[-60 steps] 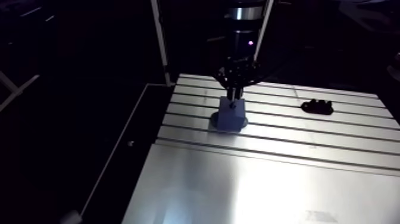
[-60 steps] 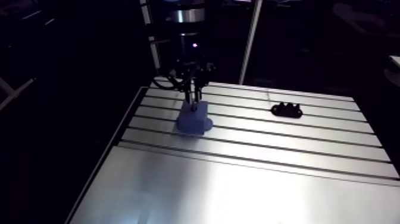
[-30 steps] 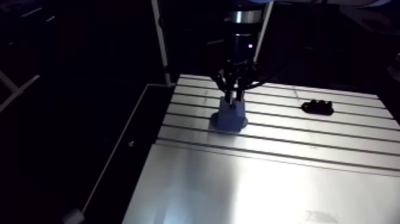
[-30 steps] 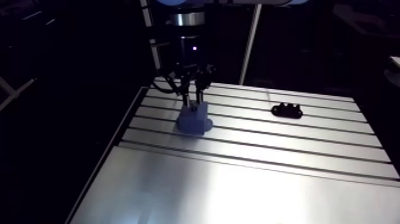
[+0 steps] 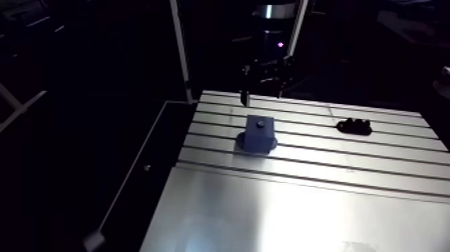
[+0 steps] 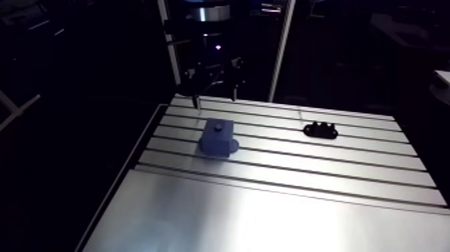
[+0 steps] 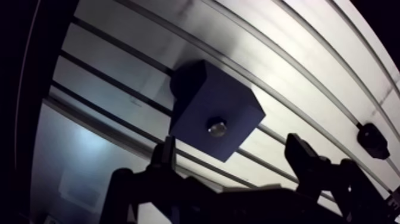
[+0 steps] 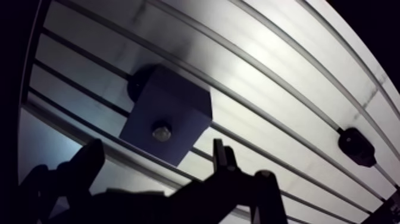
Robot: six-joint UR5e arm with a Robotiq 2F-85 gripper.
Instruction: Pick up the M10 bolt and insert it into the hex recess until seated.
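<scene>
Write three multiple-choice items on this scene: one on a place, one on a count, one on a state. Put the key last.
1. Where is the bolt?
A. in the top of the blue block
B. on the black part
C. loose on the table

2. How many black parts lie on the table?
A. none
B. one
C. three

3. The gripper is:
A. open and empty
B. shut on the bolt
C. shut on the blue block

Key:
1 A: the wrist view shows the bolt's shiny end set in the block's top face.
2 B: a single black part lies apart from the block, across the slots.
3 A: the fingers stand wide apart above the block, with nothing between them.
</scene>
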